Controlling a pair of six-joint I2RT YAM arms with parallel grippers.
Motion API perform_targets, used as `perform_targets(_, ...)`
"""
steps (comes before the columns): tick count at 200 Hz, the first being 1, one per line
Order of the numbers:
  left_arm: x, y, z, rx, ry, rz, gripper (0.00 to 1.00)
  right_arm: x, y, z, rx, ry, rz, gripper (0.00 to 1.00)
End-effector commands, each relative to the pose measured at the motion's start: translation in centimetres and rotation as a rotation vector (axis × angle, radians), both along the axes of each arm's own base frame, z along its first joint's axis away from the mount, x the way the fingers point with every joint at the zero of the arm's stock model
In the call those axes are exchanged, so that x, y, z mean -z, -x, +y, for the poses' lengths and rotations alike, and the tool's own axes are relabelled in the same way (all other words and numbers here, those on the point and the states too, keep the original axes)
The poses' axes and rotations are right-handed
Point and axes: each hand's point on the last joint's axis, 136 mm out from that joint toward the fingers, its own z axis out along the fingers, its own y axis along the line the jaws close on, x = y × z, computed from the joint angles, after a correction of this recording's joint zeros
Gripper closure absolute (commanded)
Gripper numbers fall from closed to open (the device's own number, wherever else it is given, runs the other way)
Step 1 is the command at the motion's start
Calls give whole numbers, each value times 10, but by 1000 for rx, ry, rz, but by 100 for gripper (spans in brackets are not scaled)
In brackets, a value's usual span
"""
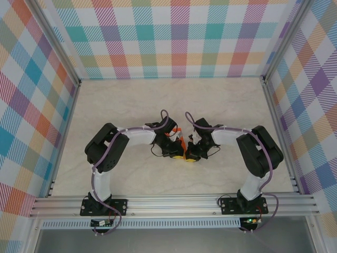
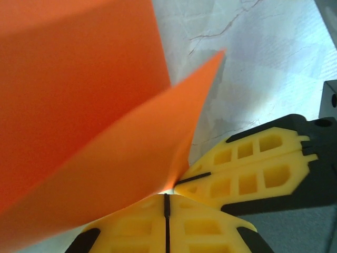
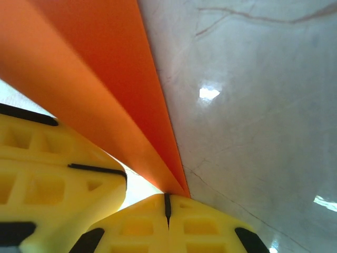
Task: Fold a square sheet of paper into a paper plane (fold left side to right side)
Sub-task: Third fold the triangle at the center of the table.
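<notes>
Pinching the square sheet of paper [image 2: 79, 105] with jaws pressed together, the left gripper [image 2: 166, 211] and right gripper [image 3: 167, 208] meet tip to tip over the table [image 3: 253, 105] centre, lifting 2 orange layers, probably to align edges for creasing.

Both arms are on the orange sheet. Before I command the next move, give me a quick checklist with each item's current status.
1. Left gripper shut on the square sheet of paper: ok, the paper runs into its closed tips.
2. Right gripper shut on the sheet: ok, the paper runs into its tips too.
3. Clearance between the grippers: not ok, the right one's fingers crowd the left's tips, almost touching.
4. Flaps lifted off the table: ok, two layers stand up from the pinch.
5. Flap edges aligned for the fold: cannot tell, the edges run out of frame.
</notes>
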Motion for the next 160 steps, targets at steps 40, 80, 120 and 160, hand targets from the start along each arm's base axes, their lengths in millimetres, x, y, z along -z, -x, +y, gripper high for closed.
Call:
perform_targets(40, 9, -12, 0, -35, -57, -49, 93, 41, 22, -36, 5, 217, 75, 100)
perform_targets(80, 20, -18, 12, -60, -123, -68, 94, 41, 23, -37, 1, 222, 78, 100)
perform_targets(120, 27, -23, 27, -73, -171, -71, 94, 42, 25, -40, -2, 236, 82, 100)
perform_targets(160, 26, -34, 51, -110, -186, -73, 94, 43, 27, -41, -2, 238, 90, 100)
